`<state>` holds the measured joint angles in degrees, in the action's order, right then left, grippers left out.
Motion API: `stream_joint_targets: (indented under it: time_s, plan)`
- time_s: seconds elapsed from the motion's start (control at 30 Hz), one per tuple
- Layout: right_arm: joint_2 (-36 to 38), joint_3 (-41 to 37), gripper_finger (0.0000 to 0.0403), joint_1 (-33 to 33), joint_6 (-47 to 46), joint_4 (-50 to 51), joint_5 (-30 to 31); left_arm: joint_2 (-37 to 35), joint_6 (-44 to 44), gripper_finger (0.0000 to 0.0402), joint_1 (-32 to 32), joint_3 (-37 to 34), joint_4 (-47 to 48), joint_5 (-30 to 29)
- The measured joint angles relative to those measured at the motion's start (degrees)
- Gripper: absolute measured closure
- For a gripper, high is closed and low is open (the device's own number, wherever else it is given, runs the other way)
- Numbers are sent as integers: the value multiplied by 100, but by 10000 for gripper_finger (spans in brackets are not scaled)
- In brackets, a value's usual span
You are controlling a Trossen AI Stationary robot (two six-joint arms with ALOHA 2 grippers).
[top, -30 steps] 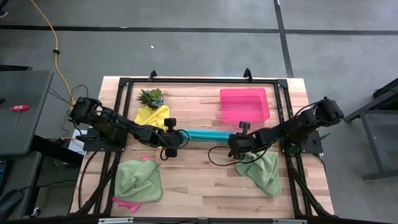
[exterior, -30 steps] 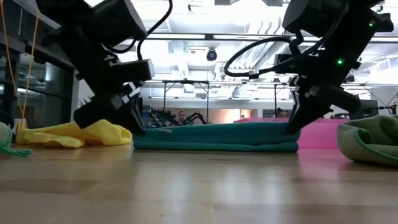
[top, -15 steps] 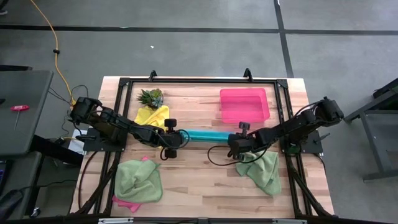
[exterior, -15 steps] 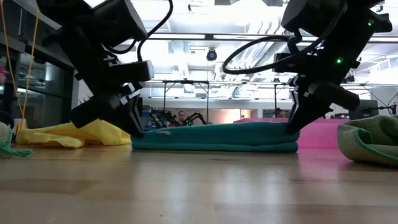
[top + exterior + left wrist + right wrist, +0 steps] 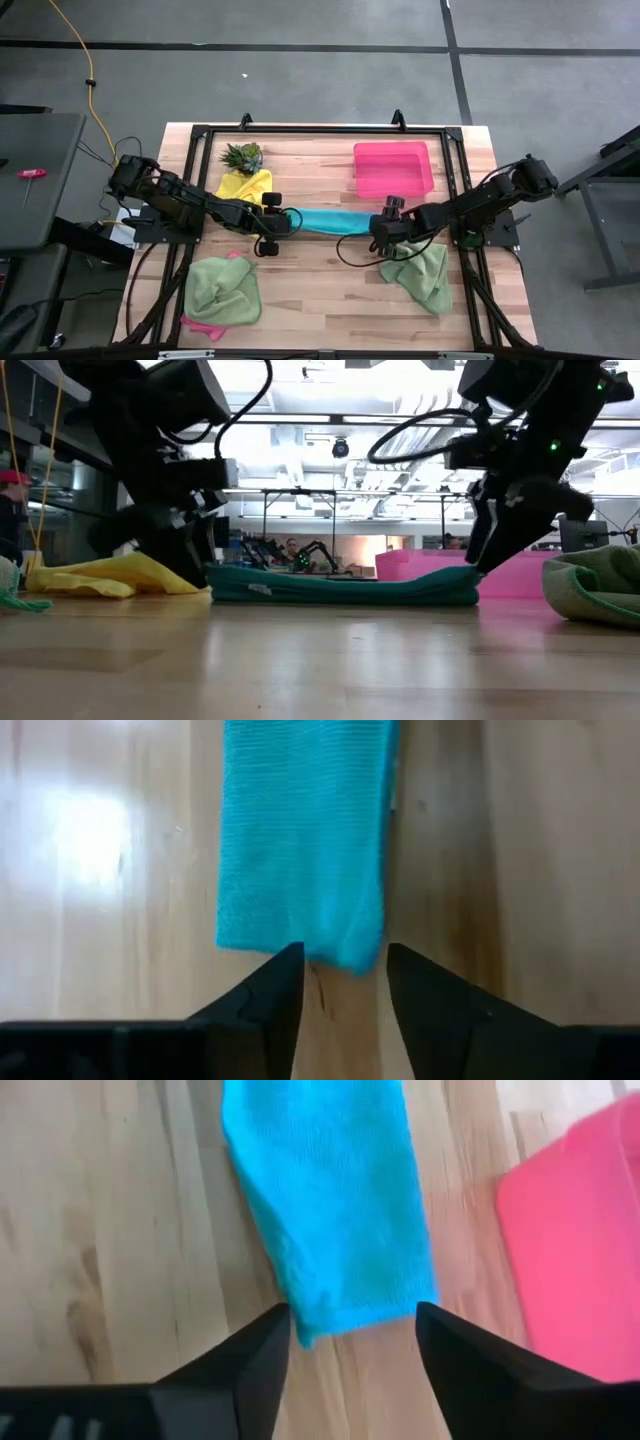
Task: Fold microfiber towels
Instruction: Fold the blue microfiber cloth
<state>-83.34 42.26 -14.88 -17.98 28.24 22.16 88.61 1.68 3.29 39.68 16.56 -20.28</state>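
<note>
Overhead, I see the teal towel (image 5: 328,221) lying as a long folded strip across the middle of the worktop (image 5: 330,290), with the left pincer (image 5: 272,232) at one end and the right pincer (image 5: 383,229) at the other. Only this view gives me all the rest together: a yellow towel (image 5: 245,186) beside the spiky plant (image 5: 243,155), a light green towel (image 5: 222,291) over a pink one (image 5: 203,325) at the near left, another light green towel (image 5: 424,274) at the near right, and the pink tray (image 5: 393,168).

From worktop height, I see what the overhead hides: the teal strip lies flat on the wood, and both pincers hang just above its ends, not pinching it.

Through the left wrist camera, my left fingers (image 5: 268,1005) stand spread, the strip's end just ahead of the gap.

Through the right wrist camera, the right fingers (image 5: 258,1360) are spread too, with the strip's other end between their tips and the tray edge to one side.

Compared with a second ago, both pincers have let go of the teal towel; the strip now looks wider and flatter.
</note>
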Motion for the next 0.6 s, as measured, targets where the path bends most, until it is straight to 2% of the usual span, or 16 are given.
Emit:
stream_joint_targets:
  time_s: [0.13, 0.3, 0.4, 0.47, 0.6]
  plan:
    - [418, 0, 176, 24, 32, 499, -277, -385, 2, 249, 0, 0, 554, 337]
    - [901, 0, 175, 26, -179, 915, -337, -1045, -13, 243, -54, 0, 848, 365]
    - [983, 0, 179, 82, -639, 991, -433, -1304, -181, 245, -267, 1, 377, 464]
    - [982, 0, 188, 172, -921, 981, -525, -1308, -197, 249, -505, 7, -136, 781]
    - [985, 0, 241, 328, -1178, 637, -528, -993, -276, 277, -973, 11, -1073, 1416]
